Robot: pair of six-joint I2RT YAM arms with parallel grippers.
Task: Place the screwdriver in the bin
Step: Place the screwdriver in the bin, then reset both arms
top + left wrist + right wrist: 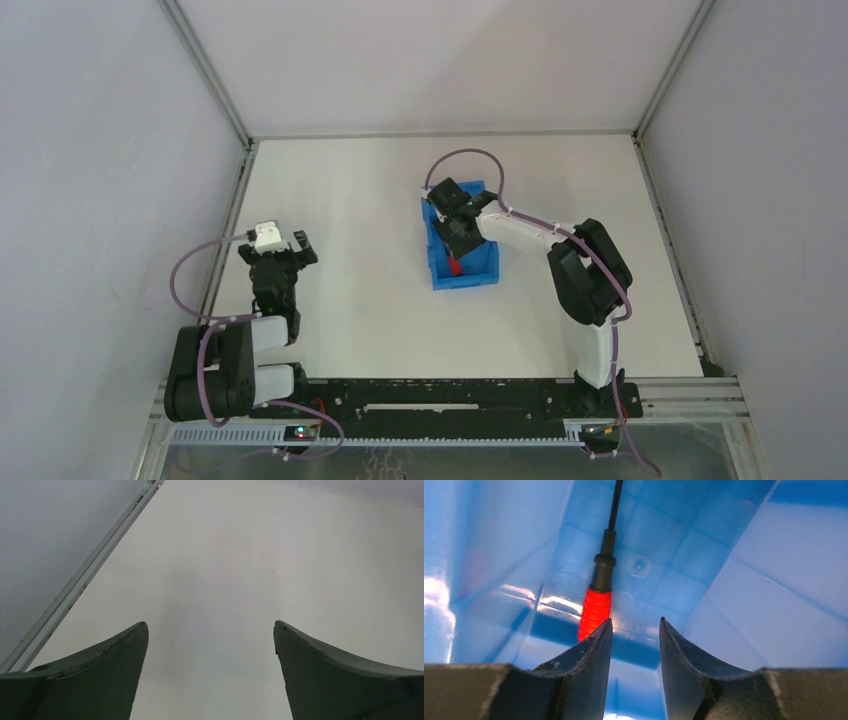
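My right arm reaches to centre frame in the top view, its right gripper (634,630) down inside the bin (467,279). The wrist view alone shows its jaws narrowly apart and empty, with the screwdriver (596,605) on the bin floor, upper left. My left gripper (210,630) spreads wide.

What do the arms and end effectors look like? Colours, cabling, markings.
The left arm and right arm have white links between bulky black joints, each trailing a looping purple cable. A white block with a reddish mark sits on the left wrist. The left end effector and right end effector carry dark, curved, tapering fingers with scuffed pale edges.
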